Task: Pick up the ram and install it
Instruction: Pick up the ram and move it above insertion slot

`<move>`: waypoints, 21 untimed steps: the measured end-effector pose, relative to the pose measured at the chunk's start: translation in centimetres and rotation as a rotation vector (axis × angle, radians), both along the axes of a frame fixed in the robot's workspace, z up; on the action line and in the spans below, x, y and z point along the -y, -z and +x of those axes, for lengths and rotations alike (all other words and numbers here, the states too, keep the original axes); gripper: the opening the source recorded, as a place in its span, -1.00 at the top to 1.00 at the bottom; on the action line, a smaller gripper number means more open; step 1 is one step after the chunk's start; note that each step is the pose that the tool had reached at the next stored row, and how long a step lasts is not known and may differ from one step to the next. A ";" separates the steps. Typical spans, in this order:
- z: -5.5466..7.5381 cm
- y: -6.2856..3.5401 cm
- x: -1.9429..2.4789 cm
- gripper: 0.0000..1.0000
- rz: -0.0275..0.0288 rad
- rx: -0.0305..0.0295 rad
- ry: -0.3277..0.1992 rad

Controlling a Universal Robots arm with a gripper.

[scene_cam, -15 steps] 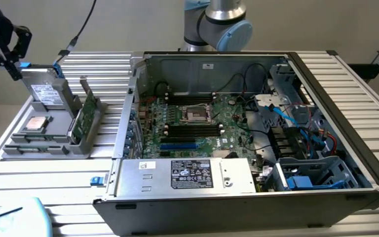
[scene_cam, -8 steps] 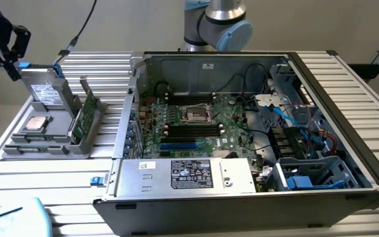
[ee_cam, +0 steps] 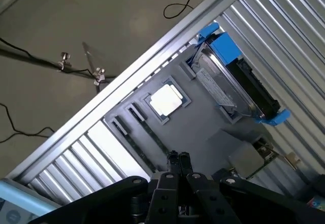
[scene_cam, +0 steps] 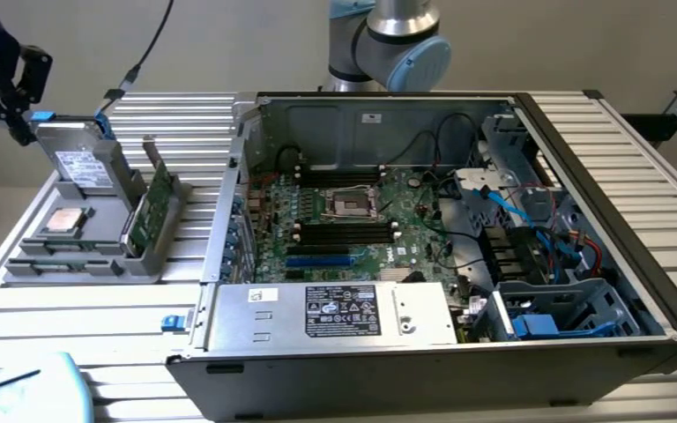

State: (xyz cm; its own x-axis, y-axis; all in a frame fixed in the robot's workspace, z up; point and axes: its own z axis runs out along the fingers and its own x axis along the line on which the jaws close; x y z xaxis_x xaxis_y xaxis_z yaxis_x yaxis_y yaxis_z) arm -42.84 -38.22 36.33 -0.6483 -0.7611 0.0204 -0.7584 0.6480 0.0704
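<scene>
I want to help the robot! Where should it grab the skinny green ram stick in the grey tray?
Probably grip the ram by its long top edge, near the middle, coming straight down from above. It seems to stand on edge in a narrow slot of the grey tray, so only that thin edge sticks up, and its flat sides suit a two-finger pinch.

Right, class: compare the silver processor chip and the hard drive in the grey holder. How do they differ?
The processor chip lies flat; the hard drive stands on edge. The chip is small and square; the drive is bigger and oblong. The drive carries blue clips; the chip has none. Both sit in the grey holder.
</scene>
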 end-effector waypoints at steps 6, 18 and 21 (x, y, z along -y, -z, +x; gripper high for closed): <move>0.0 0.03 0.00 0.79 -0.0051 -0.0053 -0.096; 0.0 0.10 0.00 0.79 -0.0122 -0.0166 -0.294; 0.0 0.14 0.00 0.79 -0.0123 -0.0183 -0.345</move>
